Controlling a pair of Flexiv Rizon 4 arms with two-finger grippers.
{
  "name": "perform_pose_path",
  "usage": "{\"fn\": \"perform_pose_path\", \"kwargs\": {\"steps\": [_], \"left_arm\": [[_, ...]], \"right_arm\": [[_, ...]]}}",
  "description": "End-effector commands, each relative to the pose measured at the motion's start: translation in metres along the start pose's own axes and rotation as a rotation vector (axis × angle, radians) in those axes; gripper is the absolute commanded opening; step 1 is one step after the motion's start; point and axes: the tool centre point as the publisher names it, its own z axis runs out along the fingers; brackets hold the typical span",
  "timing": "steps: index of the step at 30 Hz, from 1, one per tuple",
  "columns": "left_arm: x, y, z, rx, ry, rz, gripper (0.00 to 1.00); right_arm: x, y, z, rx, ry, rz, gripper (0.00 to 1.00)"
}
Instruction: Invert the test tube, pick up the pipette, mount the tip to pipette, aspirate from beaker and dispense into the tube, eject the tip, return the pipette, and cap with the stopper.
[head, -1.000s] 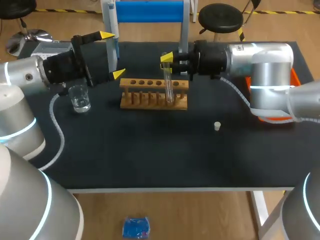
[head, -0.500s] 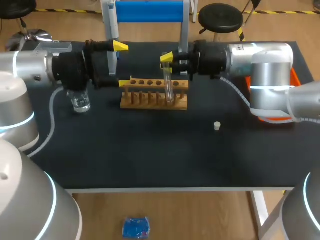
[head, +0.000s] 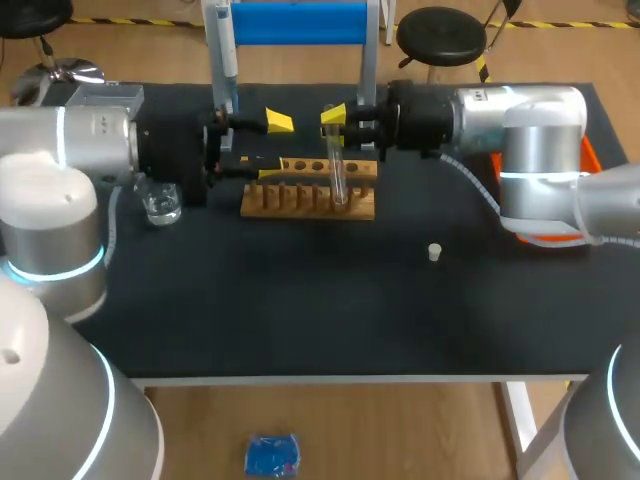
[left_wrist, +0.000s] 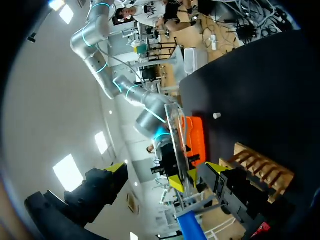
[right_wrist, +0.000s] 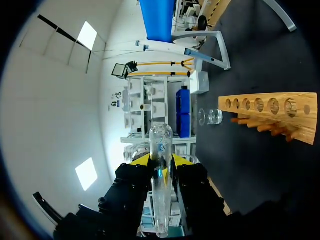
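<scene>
Head view: nearest the front edge of the table (head: 300, 320), the small white stopper (head: 434, 252) lies alone, well in front of the wooden rack (head: 308, 198) and out past its right end. Over the rack's right part the test tube (head: 337, 172) stands upright, its upper part clamped in the right gripper (head: 336, 122). I cannot tell whether its lower end sits in a hole. At the rack's left end the left gripper (head: 272, 147) hangs with fingers (head: 278, 122) spread, holding nothing, apart from the tube. The beaker (head: 160, 207) stands left of the rack, partly hidden by that arm. Behind the rack rises the blue-topped pipette stand (head: 298, 22).
</scene>
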Motion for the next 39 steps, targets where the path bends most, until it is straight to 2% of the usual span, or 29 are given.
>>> {"fn": "perform_pose_path", "kwargs": {"steps": [1,13,28,39], "left_arm": [[0.008,-0.006,0.011,-0.03,-0.042,-0.031,1.0],[0.013,-0.015,0.033,0.001,-0.075,-0.108,1.0],[0.01,-0.021,0.073,0.032,-0.103,-0.134,1.0],[0.011,-0.025,0.081,0.061,-0.099,-0.201,1.0]], "right_arm": [[0.0,0.0,0.0,-0.001,-0.001,-0.001,0.0],[0.0,0.0,0.0,-0.001,-0.001,-0.001,0.0],[0.0,0.0,0.0,-0.001,-0.001,-0.001,0.0],[0.0,0.0,0.0,-0.001,-0.001,-0.001,0.0]]}}
